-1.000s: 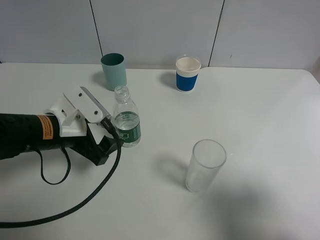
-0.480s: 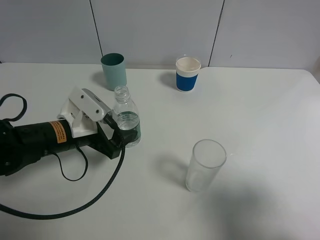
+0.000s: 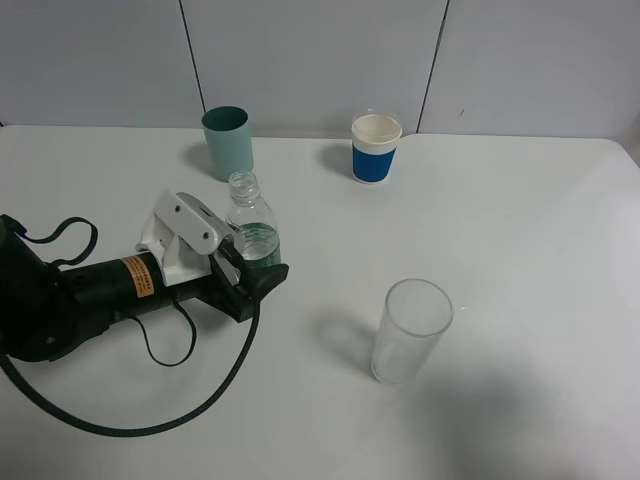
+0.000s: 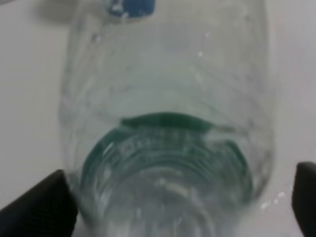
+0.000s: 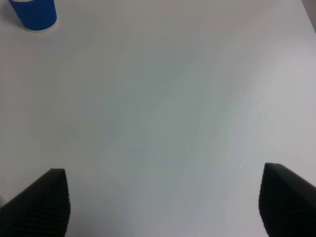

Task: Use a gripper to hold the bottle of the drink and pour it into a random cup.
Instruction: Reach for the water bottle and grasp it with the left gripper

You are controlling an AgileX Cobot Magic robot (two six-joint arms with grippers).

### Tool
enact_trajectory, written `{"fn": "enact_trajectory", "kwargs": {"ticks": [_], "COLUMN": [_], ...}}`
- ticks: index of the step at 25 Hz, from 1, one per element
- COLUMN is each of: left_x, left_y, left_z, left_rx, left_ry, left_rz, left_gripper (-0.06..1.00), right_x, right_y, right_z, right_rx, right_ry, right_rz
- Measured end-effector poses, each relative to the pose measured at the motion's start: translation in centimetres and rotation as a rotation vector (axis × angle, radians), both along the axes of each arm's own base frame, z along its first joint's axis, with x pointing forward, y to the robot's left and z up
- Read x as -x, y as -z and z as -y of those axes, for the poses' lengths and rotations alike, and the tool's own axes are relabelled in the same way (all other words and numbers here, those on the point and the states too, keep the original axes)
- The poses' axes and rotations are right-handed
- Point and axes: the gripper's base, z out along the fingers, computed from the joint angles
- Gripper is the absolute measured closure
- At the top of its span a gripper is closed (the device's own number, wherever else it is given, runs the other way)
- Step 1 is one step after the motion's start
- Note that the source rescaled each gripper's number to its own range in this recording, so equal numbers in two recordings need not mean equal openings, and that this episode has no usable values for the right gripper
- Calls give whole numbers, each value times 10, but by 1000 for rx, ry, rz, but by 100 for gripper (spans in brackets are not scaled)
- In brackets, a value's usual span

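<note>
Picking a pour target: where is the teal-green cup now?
In the exterior high view the teal-green cup stands near the back wall, left of centre, just behind the bottle and left of the blue-sleeved white cup.

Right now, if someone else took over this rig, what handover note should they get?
Left pincer: open, jaws straddling the lower body of the bottle. A gap shows on one side, so it is not clamped.
Right pincer: open, empty, over bare table.
Bottle: upright on the table, uncapped, partly full. The teal cup stands beyond it, apart.
Done: approach to the bottle.
Left: close on the bottle, lift, pour into the cup.
</note>
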Motion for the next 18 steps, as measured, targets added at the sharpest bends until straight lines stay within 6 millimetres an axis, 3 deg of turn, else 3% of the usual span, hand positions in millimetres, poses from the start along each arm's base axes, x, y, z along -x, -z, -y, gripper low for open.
{"fn": "enact_trajectory", "kwargs": {"ticks": [11,18], "left_x": [-16,-16], "left_y": [-5,-3], "left_z": [13,14], "left_rx": [26,23], "left_ry": [48,59], "left_rz": [58,52], "left_gripper": [23,41], "right_x": [0,0], "right_y": [0,0], "right_z": [0,0], "right_rx": [0,0], "right_ry": [0,0], "right_rz": [0,0]}}
